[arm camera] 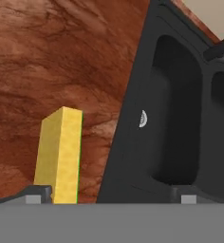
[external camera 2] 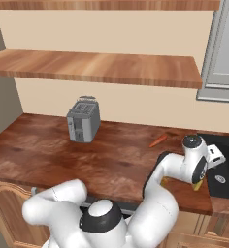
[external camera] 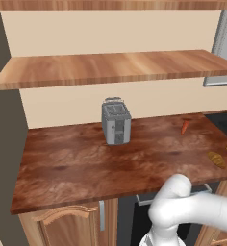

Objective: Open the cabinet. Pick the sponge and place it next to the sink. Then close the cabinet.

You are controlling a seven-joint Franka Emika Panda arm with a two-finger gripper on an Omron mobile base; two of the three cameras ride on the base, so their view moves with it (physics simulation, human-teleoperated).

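Hand view: the sponge (arm camera: 59, 154) is seen on edge beside one finger of the widely spread claw (arm camera: 109, 194), which grips nothing. The sponge is set on the tabletop (arm camera: 61, 61) beside the black sink (arm camera: 175, 118).

Matt black sink (arm camera: 180, 118) (smooth); glossy grained wood counter (arm camera: 61, 57).

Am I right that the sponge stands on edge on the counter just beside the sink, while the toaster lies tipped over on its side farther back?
Not quite. The toaster stands upright with its slots facing up, as the left base view shows. The rest holds: in the hand view the sponge stands on edge on the counter beside the sink.
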